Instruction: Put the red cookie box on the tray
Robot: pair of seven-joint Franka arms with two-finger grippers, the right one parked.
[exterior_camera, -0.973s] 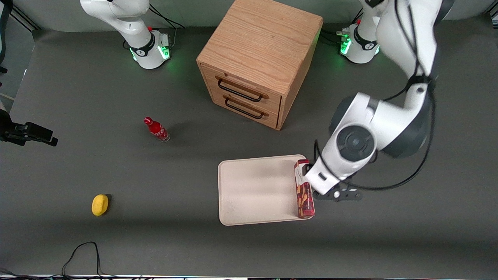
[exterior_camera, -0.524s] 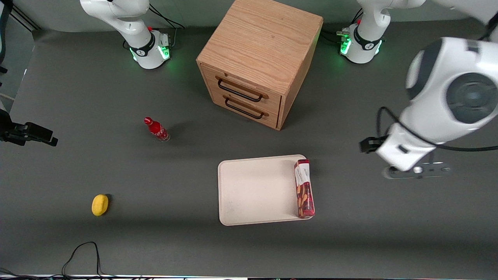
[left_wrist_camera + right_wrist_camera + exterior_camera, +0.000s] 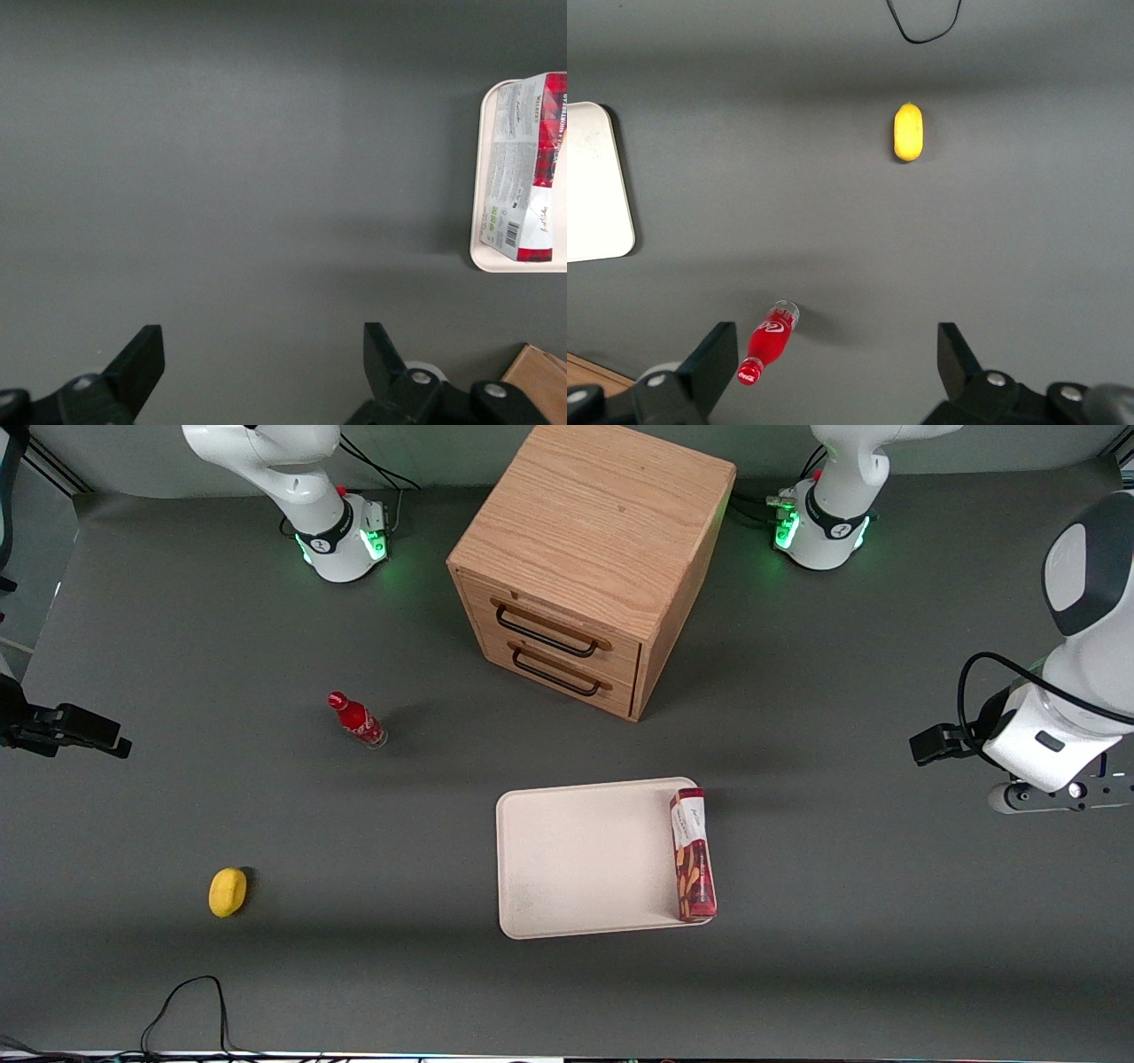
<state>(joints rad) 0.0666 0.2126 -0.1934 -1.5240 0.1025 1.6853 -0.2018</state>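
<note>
The red cookie box (image 3: 692,854) stands on its thin edge on the cream-white tray (image 3: 576,859), along the tray's rim toward the working arm's end. The left wrist view shows the box's white label panel (image 3: 527,168) and a strip of the tray (image 3: 496,264). My gripper (image 3: 260,341) is open, with only bare dark table between its fingers. It hangs well clear of the box and tray, out at the working arm's end of the table, where the front view shows its wrist (image 3: 1050,775).
A wooden two-drawer cabinet (image 3: 589,567) stands farther from the front camera than the tray. A small red bottle (image 3: 356,719) and a yellow fruit (image 3: 228,892) lie toward the parked arm's end. A black cable (image 3: 182,1001) loops at the near table edge.
A few seconds ago my gripper was at the box on the tray's rim. It has since let go and swung away toward the working arm's end. The box stays put on the tray.
</note>
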